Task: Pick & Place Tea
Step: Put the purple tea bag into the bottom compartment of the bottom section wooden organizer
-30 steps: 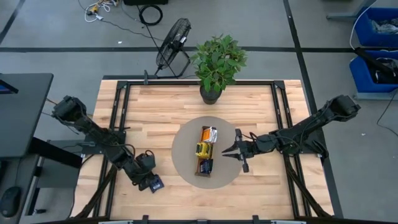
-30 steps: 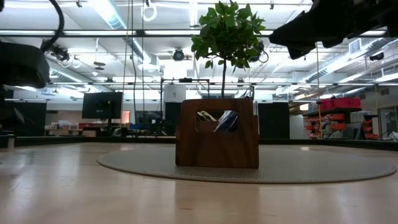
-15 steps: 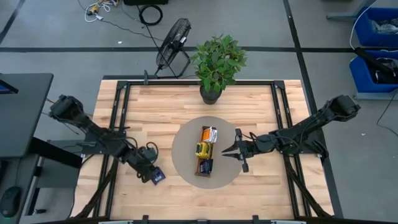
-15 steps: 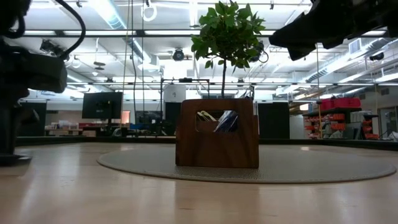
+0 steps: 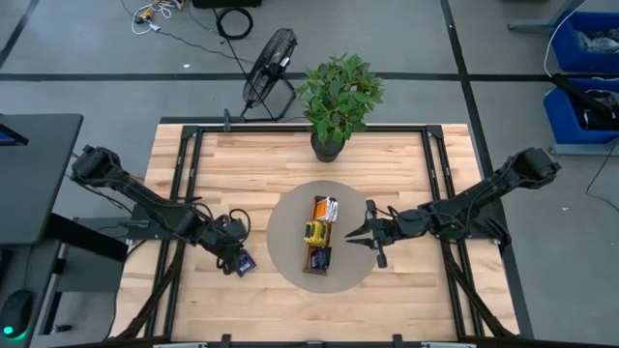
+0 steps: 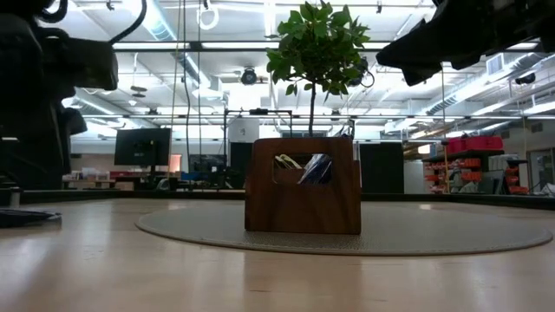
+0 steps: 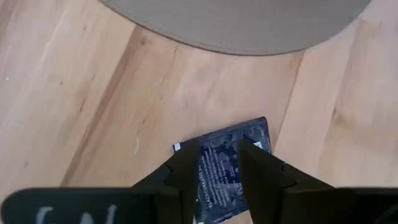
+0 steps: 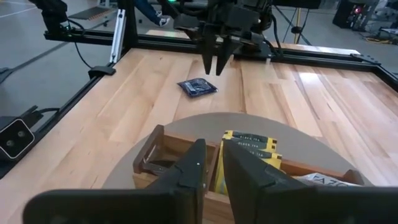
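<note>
Left gripper (image 5: pixel 235 259) hangs over the bare wood left of the round grey mat (image 5: pixel 285 227), fingers nearly together with only a slim gap, holding nothing. Right below it a dark navy sachet (image 7: pixel 230 163) lies flat on the table (image 5: pixel 242 164), just off the mat's edge; in the right wrist view it lies free of the fingertips above it.

Right gripper (image 5: pixel 360 232) waits above the mat's right part, just right of the wooden tray (image 5: pixel 320 235), fingers narrow and empty.

The tray stands at the mat's centre, long axis running near to far. Inside it: yellow sachets (image 8: pixel 249 152) standing on edge about midway, a pale one at one end, a dark one at the other.

Surroundings: potted plant (image 5: pixel 338 97) at the far edge of the table, behind the tray. A fan (image 5: pixel 268 68) on the floor beyond the far edge, left of the plant. Blue bins (image 5: pixel 585 68) on the floor at far right.
</note>
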Robot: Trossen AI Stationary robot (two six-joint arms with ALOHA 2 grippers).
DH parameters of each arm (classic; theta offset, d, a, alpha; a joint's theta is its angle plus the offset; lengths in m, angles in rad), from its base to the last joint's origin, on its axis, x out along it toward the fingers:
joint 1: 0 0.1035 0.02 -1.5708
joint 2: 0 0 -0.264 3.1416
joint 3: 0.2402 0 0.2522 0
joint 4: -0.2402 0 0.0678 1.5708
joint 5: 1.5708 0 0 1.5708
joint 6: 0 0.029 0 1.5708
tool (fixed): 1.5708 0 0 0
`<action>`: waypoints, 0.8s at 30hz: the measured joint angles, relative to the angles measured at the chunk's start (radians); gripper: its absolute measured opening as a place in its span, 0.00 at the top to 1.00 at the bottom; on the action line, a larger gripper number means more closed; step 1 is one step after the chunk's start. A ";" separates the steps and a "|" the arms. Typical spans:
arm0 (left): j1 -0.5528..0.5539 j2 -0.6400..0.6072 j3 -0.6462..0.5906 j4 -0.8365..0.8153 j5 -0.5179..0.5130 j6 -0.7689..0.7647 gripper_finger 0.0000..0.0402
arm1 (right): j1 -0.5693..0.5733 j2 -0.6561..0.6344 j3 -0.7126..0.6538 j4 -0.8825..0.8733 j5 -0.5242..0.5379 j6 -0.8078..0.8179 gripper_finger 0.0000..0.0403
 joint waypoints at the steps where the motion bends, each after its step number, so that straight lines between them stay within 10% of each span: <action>1: 0.000 0.005 0.002 -0.001 0.000 0.010 0.71 | 0.000 0.000 0.000 -0.002 0.000 0.002 0.85; 12: 0.003 0.144 0.005 0.001 0.029 0.015 0.57 | 0.000 0.000 0.000 -0.027 -0.002 0.020 0.85; 24: -0.007 0.250 0.013 -0.009 0.022 0.033 0.67 | 0.000 0.000 0.000 -0.035 -0.002 0.020 0.85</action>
